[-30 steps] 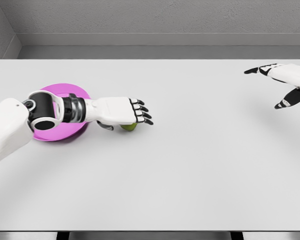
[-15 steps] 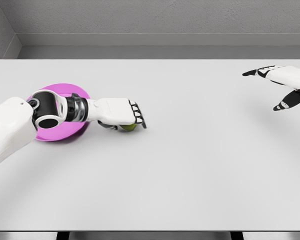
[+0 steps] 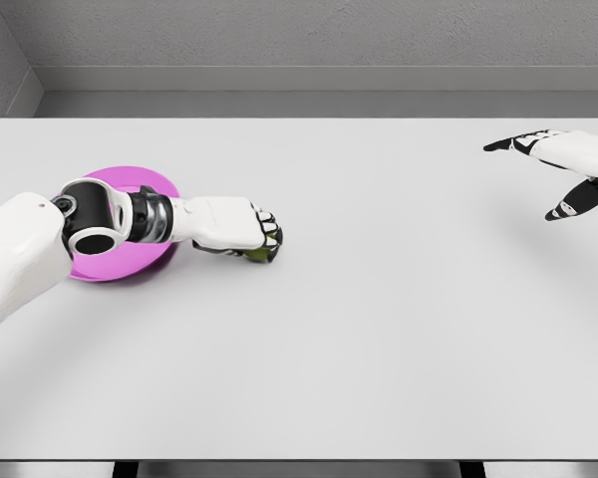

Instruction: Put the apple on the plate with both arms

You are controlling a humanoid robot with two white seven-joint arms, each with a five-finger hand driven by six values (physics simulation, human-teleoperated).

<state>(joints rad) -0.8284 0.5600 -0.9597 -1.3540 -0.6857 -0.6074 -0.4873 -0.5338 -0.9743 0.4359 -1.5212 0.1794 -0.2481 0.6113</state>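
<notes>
Grasp step: at centre left, the left robot hand (image 3: 247, 231) is clamped on the green apple (image 3: 258, 253), just right of the pink plate (image 3: 110, 270). Next, I judge, lift it leftward onto the plate. The right robot hand (image 3: 563, 169), upper right, hangs splayed, empty.

Apple (image 3: 256, 255) mostly hidden under left hand (image 3: 241, 228); plate (image 3: 140, 183) half covered by the forearm.

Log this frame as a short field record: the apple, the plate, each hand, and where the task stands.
apple: green, on the table, mostly hidden under the left hand
plate: magenta, left side, nothing visible on it
left hand: fingers curled over the apple, right of the plate
right hand: open, far right, holding nothing
task: apple not yet on plate
</notes>
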